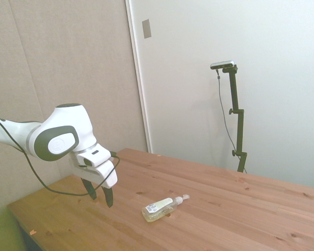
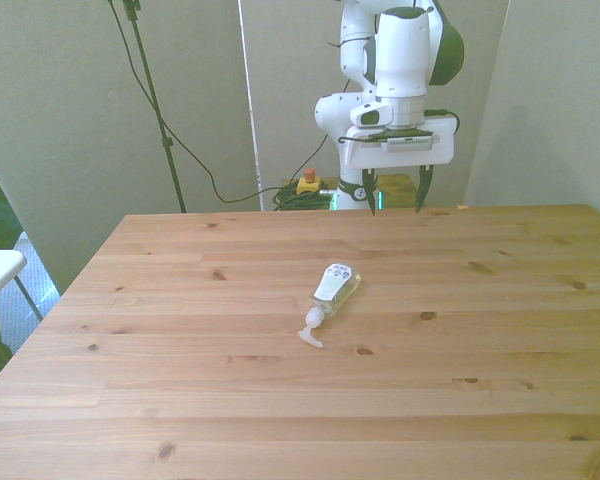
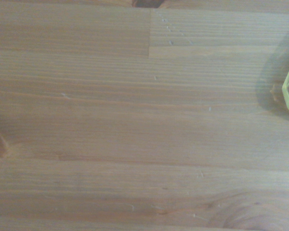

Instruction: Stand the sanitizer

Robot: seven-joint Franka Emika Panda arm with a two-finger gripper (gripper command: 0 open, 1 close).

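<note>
End effector (image 2: pixel 393 193) fingers apart, above table | sanitizer (image 2: pixel 334 292) slim clear plastic, lying flat | wooden table (image 2: pixel 500 330)

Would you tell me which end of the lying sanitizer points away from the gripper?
The white pump nozzle; the sanitizer lies with its base toward the open gripper.

A bare lab room: white robot arm (image 2: pixel 400 60) at a wooden table (image 2: pixel 480 340), plain walls (image 1: pixel 282 52), trailing cables (image 2: pixel 195 160).
</note>
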